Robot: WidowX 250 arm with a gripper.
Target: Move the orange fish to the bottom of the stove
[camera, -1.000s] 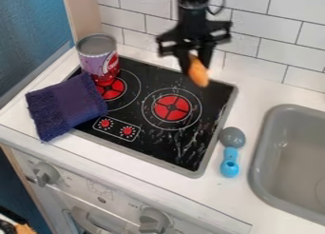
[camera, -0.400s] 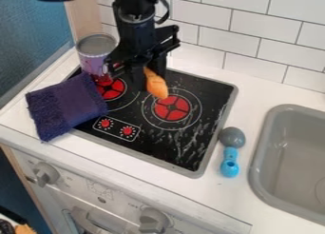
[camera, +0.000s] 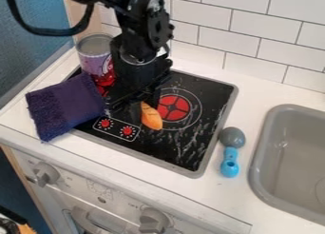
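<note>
The end effector (camera: 145,106) was closed to the orange fish's (camera: 151,118) width, gripping it at the red burner's (camera: 174,108) eight o'clock, probably for lowering toward the stove's (camera: 179,154) six o'clock edge.

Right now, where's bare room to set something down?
Counter in front of the blue-handled utensil, between stovetop and sink; stovetop's front right corner. Crowded: stovetop's left and middle, with can, purple cloth, gripper and orange fish.

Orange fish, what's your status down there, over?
Gripper closed on orange fish. Fish at or just above stove, between red dials and right burner. Purple cloth overlaps stove's left side, probably not blocking.
</note>
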